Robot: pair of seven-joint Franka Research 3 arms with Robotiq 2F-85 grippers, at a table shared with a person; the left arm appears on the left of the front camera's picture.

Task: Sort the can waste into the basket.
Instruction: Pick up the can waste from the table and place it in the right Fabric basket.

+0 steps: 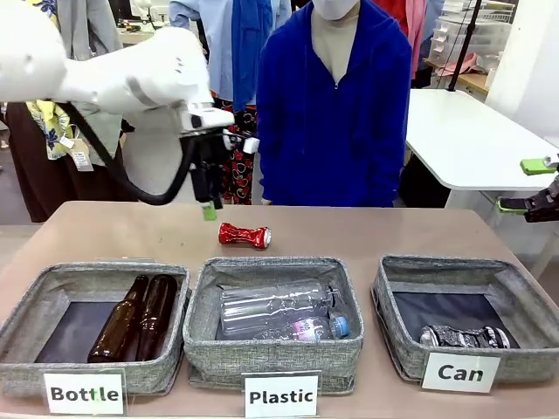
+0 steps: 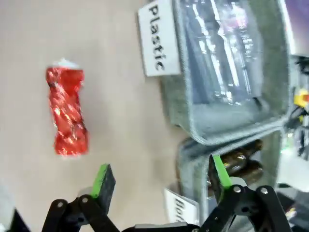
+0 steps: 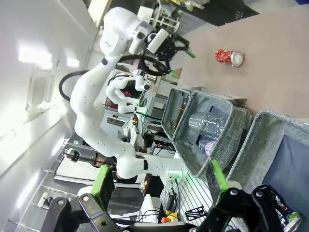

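Note:
The shiny red crushed can (image 1: 244, 235) lies on its side on the table behind the middle bin. In the left wrist view the red can (image 2: 67, 111) sits ahead and to the left of the finger gap. My left gripper (image 1: 209, 206) hangs open just left of the can, above the table, with nothing held (image 2: 161, 176). The black-and-silver can (image 1: 465, 336) lies inside the "Can" basket (image 1: 397, 327) at the front right. My right gripper (image 1: 526, 185) stands open and empty (image 3: 160, 178) at the far right, above that basket (image 3: 270, 126).
A "Plastic" bin (image 1: 272, 356) with clear bottles stands in the middle, and a "Bottle" bin (image 1: 26, 314) with two brown bottles on the left. A person in a blue top (image 1: 336, 113) stands at the far edge. Bare tabletop (image 1: 367, 231) lies behind the bins.

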